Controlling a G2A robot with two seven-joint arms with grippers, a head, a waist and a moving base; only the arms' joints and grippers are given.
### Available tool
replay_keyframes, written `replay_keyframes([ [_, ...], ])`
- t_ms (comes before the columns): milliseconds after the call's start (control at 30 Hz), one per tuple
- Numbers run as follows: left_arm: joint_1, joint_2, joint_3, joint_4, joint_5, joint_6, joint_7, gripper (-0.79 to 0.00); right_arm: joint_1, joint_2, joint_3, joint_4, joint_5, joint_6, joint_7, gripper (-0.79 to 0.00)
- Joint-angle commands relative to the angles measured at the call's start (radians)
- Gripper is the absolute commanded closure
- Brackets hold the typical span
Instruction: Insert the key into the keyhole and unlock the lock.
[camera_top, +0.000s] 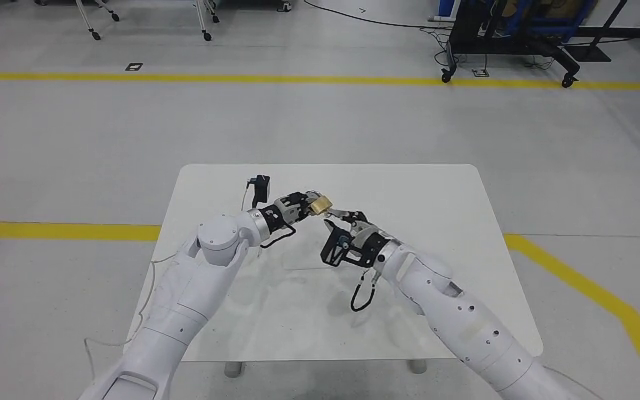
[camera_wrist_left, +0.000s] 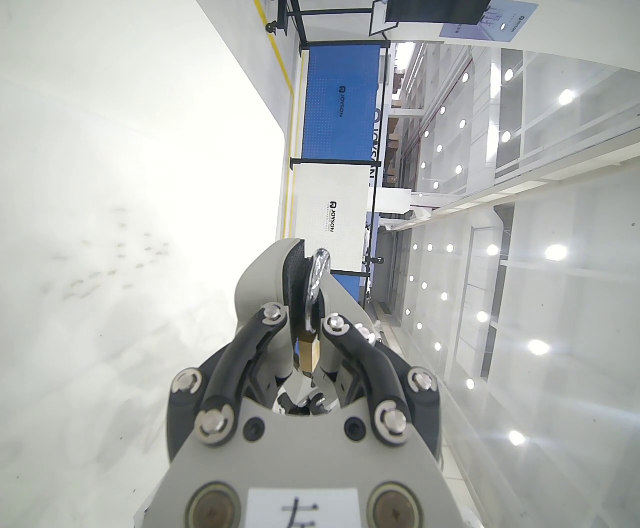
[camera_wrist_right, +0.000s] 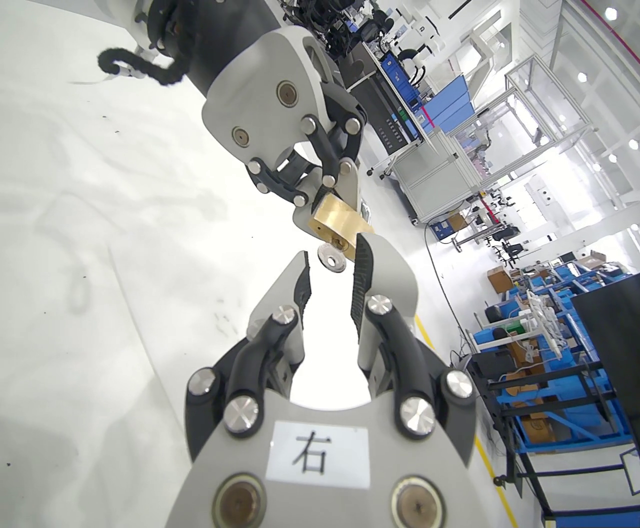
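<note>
My left gripper (camera_top: 312, 204) is shut on a brass padlock (camera_wrist_right: 340, 225) and holds it above the middle of the white table (camera_top: 430, 190). In the left wrist view, brass and silver metal of the padlock (camera_wrist_left: 310, 350) shows between the left gripper (camera_wrist_left: 312, 285) pads. A silver key (camera_wrist_right: 332, 256) sticks out of the padlock's underside, round head outward. My right gripper (camera_wrist_right: 332, 267) faces it, open, with the key head level with its fingertips (camera_wrist_right: 367, 265). From above, the right gripper (camera_top: 338, 222) sits just right of the padlock (camera_top: 319, 204).
A small black camera with a thin cord (camera_top: 260, 186) is mounted on the left arm's wrist. Bare tabletop extends to the right and toward the front edge. Racks and carts stand on the floor beyond the table.
</note>
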Motion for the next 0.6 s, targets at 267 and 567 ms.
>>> replay_keyframes([
  [267, 0.0, -0.002, 0.003, 0.0, 0.013, -0.001, -0.004, 0.0, 0.01, -0.012, 0.003, 0.028, 0.046, -0.017, -0.037, 0.0],
  [567, 0.008, -0.001, -0.002, -0.013, 0.034, -0.026, -0.015, 0.0, 0.007, -0.02, 0.032, 0.079, 0.172, -0.057, -0.112, 0.0],
])
